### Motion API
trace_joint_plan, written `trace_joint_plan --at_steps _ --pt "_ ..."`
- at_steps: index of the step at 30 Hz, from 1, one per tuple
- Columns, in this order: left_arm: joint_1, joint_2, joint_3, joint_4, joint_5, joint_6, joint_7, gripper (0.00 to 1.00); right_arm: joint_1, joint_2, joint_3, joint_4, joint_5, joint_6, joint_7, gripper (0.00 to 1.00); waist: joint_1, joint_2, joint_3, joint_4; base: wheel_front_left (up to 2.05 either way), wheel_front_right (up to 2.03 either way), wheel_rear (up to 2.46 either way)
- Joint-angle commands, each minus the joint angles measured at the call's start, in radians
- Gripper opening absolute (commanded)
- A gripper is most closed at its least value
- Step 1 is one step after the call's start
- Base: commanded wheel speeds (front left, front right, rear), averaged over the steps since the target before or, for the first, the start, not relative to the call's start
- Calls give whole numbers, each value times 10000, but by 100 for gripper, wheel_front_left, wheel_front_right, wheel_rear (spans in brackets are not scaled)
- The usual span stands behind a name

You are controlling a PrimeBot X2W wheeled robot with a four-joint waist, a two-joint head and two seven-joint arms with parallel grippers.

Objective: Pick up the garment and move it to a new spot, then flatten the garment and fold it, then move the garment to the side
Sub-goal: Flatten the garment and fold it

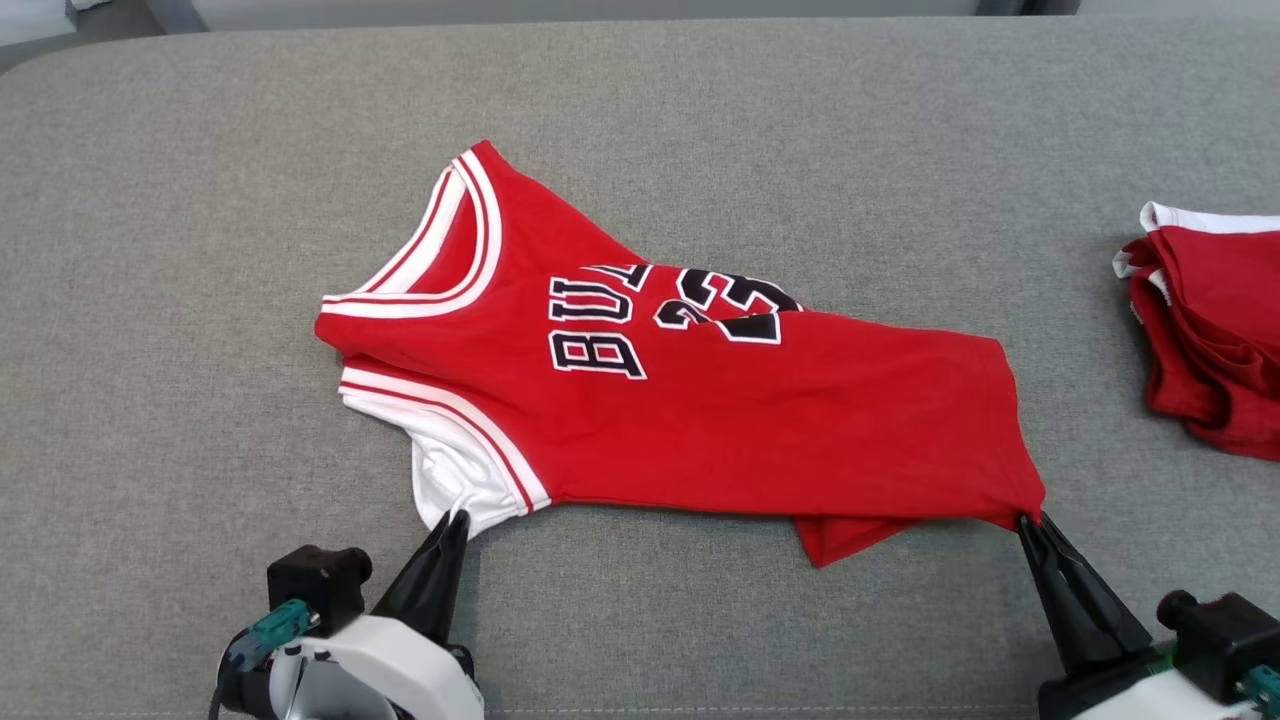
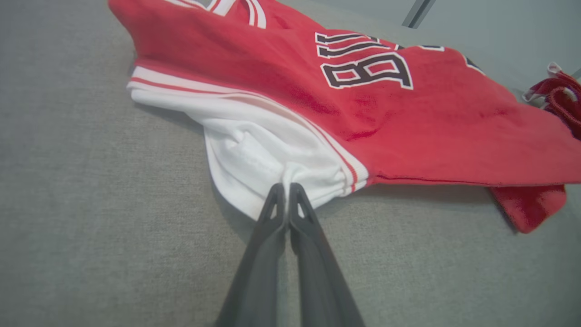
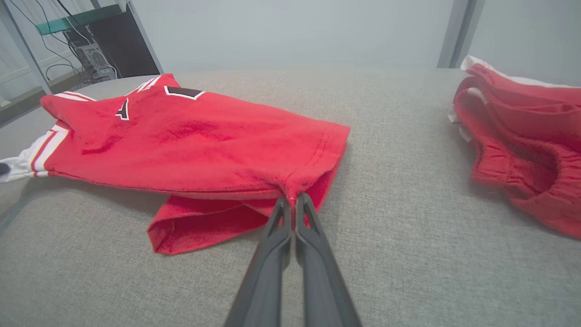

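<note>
A red sleeveless jersey (image 1: 720, 420) of soft knit cloth lies near the middle of the tabletop (image 1: 200, 200), which is covered in grey, coarse-woven fabric and has a rounded far corner. The jersey lies sideways, neck towards the robot's left and hem towards its right, loosely flat with a shallow fold across its black, white-edged lettering (image 1: 595, 330). Neckline and armhole carry white ribbed bands with thin red stripes, and a white layer bulges out at the near armhole. The left tool (image 1: 457, 516) has its two slim dark fingers pressed together on a puckered bit of that white cloth. The right tool (image 1: 1030, 519) is pinched tight on the near hem corner, where the red cloth bunches; a doubled flap of the under-layer pokes out beside it. A crumpled heap of red clothes (image 1: 1215, 330) sits well apart at the right edge.
</note>
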Motion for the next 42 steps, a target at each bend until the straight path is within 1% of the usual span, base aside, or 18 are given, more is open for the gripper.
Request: trace_joint_plan --at_steps 1,4,6,8,9,10,12,15,18,21,23,27,29,32,33,34,37,42 --pt "-25 337 418 -543 -52 163 35 0 215 -224 64 -471 -86 0 -62 0 0 -1 91 58 0 0 0" --pt "199 911 708 -2015 -183 399 541 0 540 -186 -226 -1541 722 0 520 0 0 -1 377 135 0 0 0" --pt "-406 1249 918 -2659 -563 -36 1066 0 -145 -443 -330 -1965 1489 0 1112 0 0 -1 621 165 0 0 0" --pt "-1802 1679 1169 -2684 -814 -611 1777 0 -1829 -898 -32 -2024 2286 0 1816 0 0 -1 906 97 0 0 0" --pt "-2722 1668 1363 -2467 -1294 -1000 2217 0 -2979 -1168 126 -1720 2507 0 2314 0 0 -1 1035 13 0 0 0" --pt "-3843 1880 1503 -2016 -1358 -1280 2666 0 -4382 -1339 397 -1402 2721 0 2661 0 0 -1 1146 -91 0 0 0" --pt "-6168 1928 1743 -673 -1569 -1653 3453 0 -7266 -1471 937 -55 2864 0 3358 0 0 -1 1205 -363 0 0 0" --pt "-9658 1777 2027 1614 -1385 -1892 3822 0 -11396 -1015 1320 2443 2506 0 3396 0 0 -1 1281 -748 0 0 0" --pt "-12188 1386 2003 3353 -873 -2165 3217 0 -14059 -226 1310 4498 2335 0 2724 0 0 -1 1201 -899 0 0 0" --pt "-13566 1257 1793 4359 -295 -2646 2209 0 -15173 44 2338 5379 2311 0 2430 0 0 -1 1219 -990 0 0 0" --pt "-13697 1233 1517 4753 -71 -2909 1772 0 -15012 -42 3250 5405 2694 0 2352 0 0 -1 1202 -962 0 0 0" --pt "-12369 1115 1230 4716 -38 -3049 751 0 -13300 -970 4588 4538 3824 0 1987 0 0 -1 1333 -633 0 0 0" --pt "-11036 1036 1291 4409 -100 -2664 193 0 -12021 -1572 4923 3896 4346 0 1634 0 0 -1 1482 -403 0 0 0" --pt "-8486 870 1582 3740 -337 -1794 -818 0 -9871 -2162 4906 3207 4835 0 698 0 0 -1 1588 -194 0 0 0" --pt "-7650 859 1697 3533 -383 -1485 -1089 0 -9146 -2181 4815 3108 4993 0 463 0 0 -1 1576 -176 0 0 0" --pt "-7650 859 1697 3533 -383 -1485 -1089 0 -9146 -2181 4815 3108 4993 0 463 0 0 -1 1576 -176 0 0 0" --pt "-5459 639 1889 2608 -488 -796 -1493 0 -7350 -2103 4467 2798 5310 0 67 0 0 -1 1530 -82 0 0 0" --pt "-2974 639 1904 1231 -204 249 -1638 0 -5345 -1664 3435 2385 4921 0 -118 0 0 -1 1281 -104 0 0 0"
